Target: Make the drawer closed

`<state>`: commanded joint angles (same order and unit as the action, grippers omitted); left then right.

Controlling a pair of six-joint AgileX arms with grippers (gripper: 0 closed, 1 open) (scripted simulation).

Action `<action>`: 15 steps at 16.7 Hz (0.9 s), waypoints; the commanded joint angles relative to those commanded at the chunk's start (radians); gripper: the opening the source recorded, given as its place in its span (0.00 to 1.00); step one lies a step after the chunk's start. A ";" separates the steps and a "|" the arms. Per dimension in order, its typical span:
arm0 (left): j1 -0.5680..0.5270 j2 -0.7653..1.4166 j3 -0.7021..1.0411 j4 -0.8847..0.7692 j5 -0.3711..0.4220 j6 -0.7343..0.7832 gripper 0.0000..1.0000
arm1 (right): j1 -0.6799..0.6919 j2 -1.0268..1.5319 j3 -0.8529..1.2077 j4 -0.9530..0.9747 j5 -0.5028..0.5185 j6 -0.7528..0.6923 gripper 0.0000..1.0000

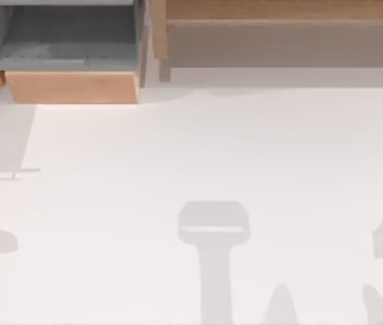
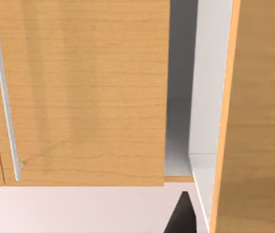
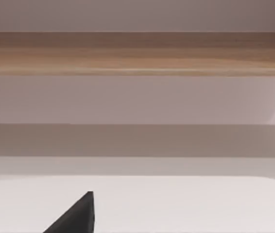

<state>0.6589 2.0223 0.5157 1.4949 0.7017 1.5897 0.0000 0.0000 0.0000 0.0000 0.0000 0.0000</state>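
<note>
Dark fingertip of my left gripper sits nearest lens, low before drawer; opening of fingers, cannot tell. Drawer pulled out at desk's far left corner, grey inside exposed, tan front facing me, slim handle on panel. Risk: off-centre push skews drawer, jams it. Right gripper fingertip faces long shelf, parked.
</note>
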 joint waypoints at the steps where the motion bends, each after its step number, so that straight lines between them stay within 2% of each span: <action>1: 0.000 0.000 0.000 0.000 0.000 0.000 0.17 | 0.000 0.000 0.000 0.000 0.000 0.000 1.00; 3: 0.000 0.000 0.000 0.000 0.000 0.000 0.02 | 0.000 0.000 0.000 0.000 0.000 0.000 1.00; 4: 0.000 0.000 0.000 0.000 0.000 0.000 0.00 | 0.000 0.000 0.000 0.000 0.000 0.000 1.00; 12: 0.002 0.010 -0.001 -0.009 0.000 -0.003 0.00 | 0.000 0.000 0.000 0.000 0.000 0.000 1.00; 15: -0.023 0.029 0.039 -0.034 -0.025 -0.003 0.00 | 0.000 0.000 0.000 0.000 0.000 0.000 1.00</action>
<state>0.6363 2.0510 0.5547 1.4613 0.6765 1.5862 0.0000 0.0000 0.0000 0.0000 0.0000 0.0000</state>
